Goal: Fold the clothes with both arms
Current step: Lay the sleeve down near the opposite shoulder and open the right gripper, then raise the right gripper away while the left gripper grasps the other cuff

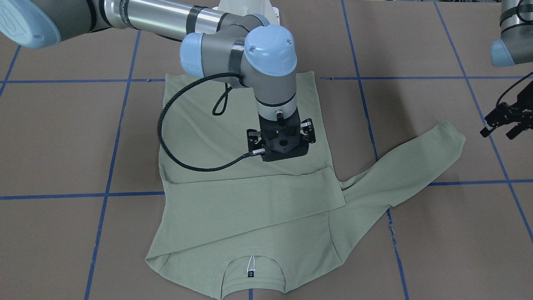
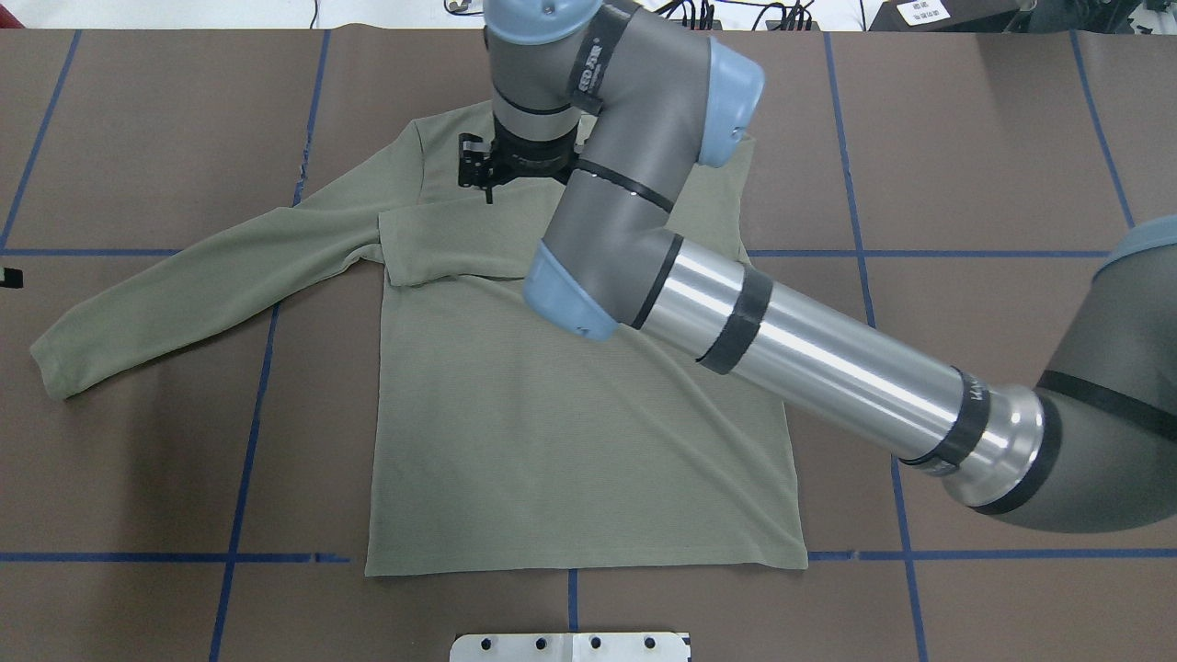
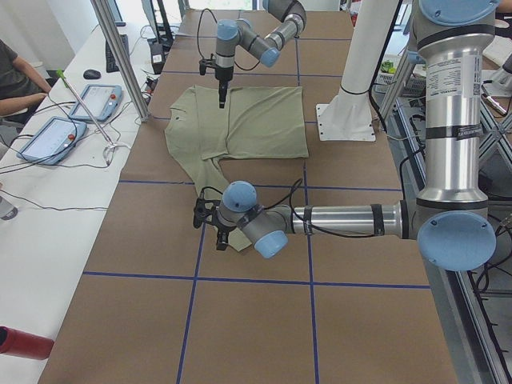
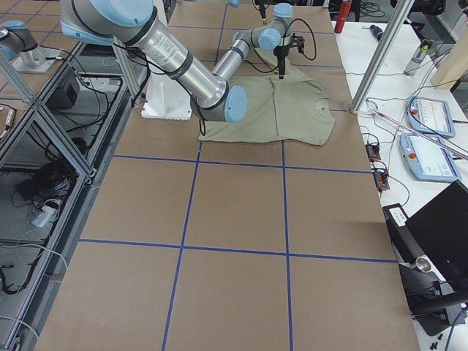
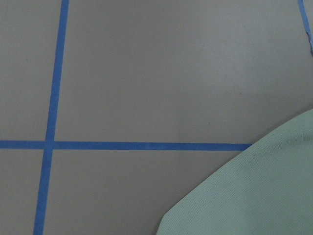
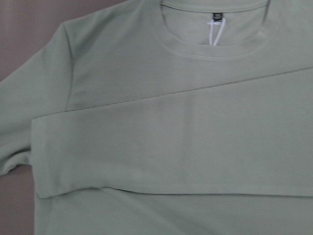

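Lying flat in the middle of the worktop (image 2: 965,138), in front of the pedestal (image 3: 346,120), the shirt (image 2: 570,432) is a pale sage-green knit with a fine ribbed weave. Its straight hem faces the robot's edge and its round neck the operators' edge. The collar (image 6: 215,49) is a ribbed band carrying a small black label (image 1: 250,274) and a thin white loop (image 6: 214,34). One sleeve (image 1: 250,200) is folded straight across the chest as a smooth, flat strip. The other sleeve (image 2: 184,285) stretches out slantwise toward the robot's left end, ending in a rounded cuff (image 5: 254,196).

The right gripper (image 1: 280,143) points straight down over the chest, beside the folded sleeve. Its black mount hides the fingertips, so I cannot tell how wide they stand. A braided black cable (image 1: 166,137) loops from its wrist over the cloth. The left gripper (image 1: 498,132) hangs near the spread cuff without touching it, its two black fingers apart and holding nothing.

The worktop is matt brown paper, ruled into squares by blue tape (image 5: 49,145).
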Robot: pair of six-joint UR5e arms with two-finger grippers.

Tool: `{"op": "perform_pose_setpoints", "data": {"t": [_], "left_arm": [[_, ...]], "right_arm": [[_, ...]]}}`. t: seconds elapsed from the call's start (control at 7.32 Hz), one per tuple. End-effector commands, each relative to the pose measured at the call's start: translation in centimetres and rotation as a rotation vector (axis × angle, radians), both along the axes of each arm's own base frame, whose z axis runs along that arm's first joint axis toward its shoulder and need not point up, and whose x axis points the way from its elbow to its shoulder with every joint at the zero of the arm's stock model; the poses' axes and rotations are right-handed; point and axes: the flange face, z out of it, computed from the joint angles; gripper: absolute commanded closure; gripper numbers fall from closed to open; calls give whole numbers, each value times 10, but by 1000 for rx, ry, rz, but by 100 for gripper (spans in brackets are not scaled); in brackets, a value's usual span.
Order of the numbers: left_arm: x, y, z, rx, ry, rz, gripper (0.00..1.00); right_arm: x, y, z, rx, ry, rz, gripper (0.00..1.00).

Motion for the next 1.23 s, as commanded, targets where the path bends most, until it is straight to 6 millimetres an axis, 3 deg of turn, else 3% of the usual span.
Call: {"op": "perform_pose_setpoints", "data": {"t": [0.0, 0.41, 0.55, 1.09], "left_arm": [[30, 10, 7, -2, -36, -39, 0], [63, 21, 21, -11, -84, -15, 0], [74, 27, 29, -25, -91, 8, 0], [79, 31, 40, -43, -107, 23, 3]], "right_arm": [[107, 15, 78, 24, 78, -50, 0], [198, 10, 160, 18, 95, -123, 0], [216, 8, 172, 29, 99, -127, 0], [224, 9, 172, 38, 95, -126, 0]]}}
